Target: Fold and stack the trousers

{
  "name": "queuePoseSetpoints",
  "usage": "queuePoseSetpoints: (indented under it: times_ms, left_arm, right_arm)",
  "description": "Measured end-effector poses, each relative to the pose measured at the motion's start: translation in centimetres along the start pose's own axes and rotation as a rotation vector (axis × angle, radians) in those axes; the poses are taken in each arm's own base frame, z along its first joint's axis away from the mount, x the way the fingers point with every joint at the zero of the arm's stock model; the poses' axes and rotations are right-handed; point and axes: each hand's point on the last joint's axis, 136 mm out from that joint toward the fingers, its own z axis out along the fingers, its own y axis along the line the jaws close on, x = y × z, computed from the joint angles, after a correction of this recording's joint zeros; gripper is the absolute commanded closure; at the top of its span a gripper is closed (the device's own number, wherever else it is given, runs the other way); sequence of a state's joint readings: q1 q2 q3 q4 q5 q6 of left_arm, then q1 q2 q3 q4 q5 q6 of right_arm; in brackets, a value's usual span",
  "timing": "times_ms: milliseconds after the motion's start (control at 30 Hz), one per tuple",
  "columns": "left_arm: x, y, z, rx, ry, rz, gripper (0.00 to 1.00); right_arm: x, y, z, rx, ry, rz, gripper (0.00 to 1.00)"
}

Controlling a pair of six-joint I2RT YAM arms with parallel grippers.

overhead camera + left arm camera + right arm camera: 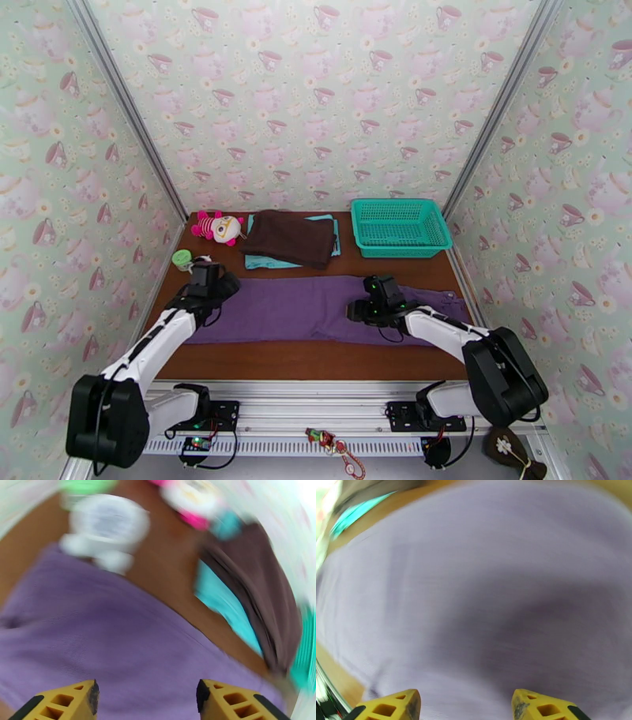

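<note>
Long plain purple thin-fabric trousers (300, 309) lie flat as a band across the brown wooden bench (316, 361), bare wood along their near edge. Left end effector (146, 699) and right end effector (466, 705) gape empty above them.

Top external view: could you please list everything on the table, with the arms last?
trousers: one, purple, flat across the middle
cloth: one, light teal, far centre
dark brown garment: one, folded, on that cloth
basket: one, teal, far right
plush toy: one, pink and white, far left
small round thing: one, green, left edge
table: one, brown
left gripper: one, yellow-tipped, open above the trousers' left end
right gripper: one, yellow-tipped, open above their right half
</note>
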State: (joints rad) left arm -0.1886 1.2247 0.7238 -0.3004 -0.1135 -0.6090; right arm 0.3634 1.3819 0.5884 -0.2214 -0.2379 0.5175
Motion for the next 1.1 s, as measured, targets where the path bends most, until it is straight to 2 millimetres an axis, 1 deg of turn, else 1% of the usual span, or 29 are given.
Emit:
queuePoseSetpoints:
  times_ms: [33, 100, 167, 233, 333, 367, 400, 433, 500, 567, 767, 867, 933, 1000, 1033, 1100]
  left_arm:
    - [0.8, -0.8, 0.3, 0.023, 0.022, 0.033, 0.23]
    - [2.0, -1.3, 0.8, 0.049, 0.051, 0.074, 0.23]
    - [3.1, -1.2, 1.3, 0.05, 0.083, 0.102, 0.22]
    - [4.0, -0.8, 2.0, 0.034, 0.116, 0.127, 0.21]
    - [5.4, -0.1, 3.0, 0.003, 0.17, 0.151, 0.18]
    - [5.7, 0.0, 3.1, -0.002, 0.181, 0.154, 0.11]
    - [6.0, 0.1, 3.2, -0.008, 0.189, 0.152, 0.0]
    - [6.2, 0.2, 3.2, -0.011, 0.194, 0.15, 0.0]
    - [6.4, 0.5, 2.9, -0.019, 0.197, 0.154, 0.0]
    - [6.1, 0.6, 2.2, -0.029, 0.179, 0.168, 0.0]
    - [2.9, -0.5, -1.3, 0.004, 0.036, 0.21, 0.0]
    - [1.8, -1.1, -1.9, 0.049, 0.003, 0.212, 0.0]
    - [1.4, -0.7, -1.8, 0.045, -0.004, 0.205, 0.0]
    - [0.7, 0.4, -1.9, 0.003, -0.009, 0.187, 0.02]
    - [0.0, 1.2, -2.0, -0.026, -0.017, 0.168, 0.03]
    - [-2.3, 3.3, -2.5, -0.089, -0.05, 0.106, 0.03]
  right_arm:
    - [0.0, -0.6, -0.3, 0.007, -0.008, 0.029, 0.35]
    - [-0.5, -1.2, -1.0, 0.012, -0.036, 0.064, 0.35]
    - [-1.4, -1.6, -1.7, 0.008, -0.071, 0.089, 0.35]
    - [-2.2, -2.8, -2.0, 0.019, -0.093, 0.13, 0.34]
    - [-2.3, -4.6, -1.7, 0.034, -0.079, 0.196, 0.33]
    - [-2.2, -5.2, -1.5, 0.04, -0.071, 0.215, 0.32]
    - [-2.2, -5.4, -1.4, 0.037, -0.064, 0.228, 0.31]
    - [-2.4, -5.4, -1.4, 0.029, -0.069, 0.235, 0.31]
    - [-2.4, -5.3, -1.4, 0.025, -0.071, 0.241, 0.3]
    - [-2.4, -5.3, -1.5, 0.027, -0.07, 0.24, 0.3]
    - [-2.5, -5.7, -1.8, 0.065, -0.066, 0.207, 0.28]
    - [-2.9, -4.9, -2.4, 0.053, -0.087, 0.16, 0.27]
    - [-3.0, -3.6, -2.7, 0.047, -0.099, 0.098, 0.25]
    - [-2.8, -1.1, -2.7, 0.026, -0.105, -0.001, 0.24]
    - [-2.8, 0.3, -2.7, 0.009, -0.106, -0.041, 0.24]
    - [-2.7, 3.0, -2.4, -0.032, -0.103, -0.108, 0.24]
